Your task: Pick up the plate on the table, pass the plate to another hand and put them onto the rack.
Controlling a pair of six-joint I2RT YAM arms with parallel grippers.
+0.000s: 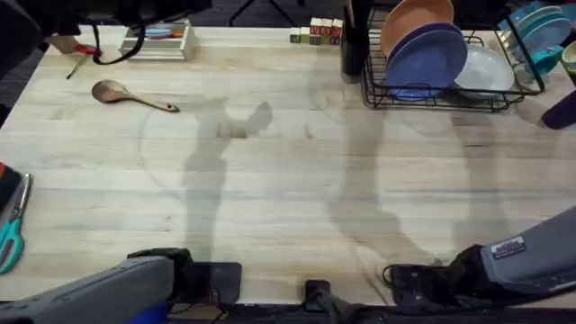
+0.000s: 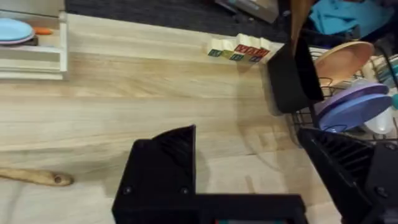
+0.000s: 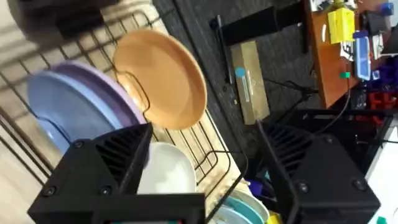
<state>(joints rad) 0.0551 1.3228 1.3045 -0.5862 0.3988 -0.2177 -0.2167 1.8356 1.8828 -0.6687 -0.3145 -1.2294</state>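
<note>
The orange plate (image 1: 414,20) stands upright in the black wire rack (image 1: 432,101) at the table's far right, behind two blue-purple plates (image 1: 423,61) and beside a white plate (image 1: 486,70). In the right wrist view the orange plate (image 3: 165,78) leans in the rack (image 3: 211,155), with my right gripper (image 3: 205,177) open and holding nothing. My left gripper (image 2: 249,177) is also open over bare table (image 2: 124,106); the orange plate (image 2: 348,56) and rack (image 2: 305,121) lie farther off. Both arms are raised at the table's near edge.
A wooden spoon (image 1: 126,93) lies at the far left, teal scissors (image 1: 11,236) at the left edge. A white tray (image 1: 162,40) and small blocks (image 1: 317,34) line the far edge. A black upright object (image 1: 353,45) stands left of the rack.
</note>
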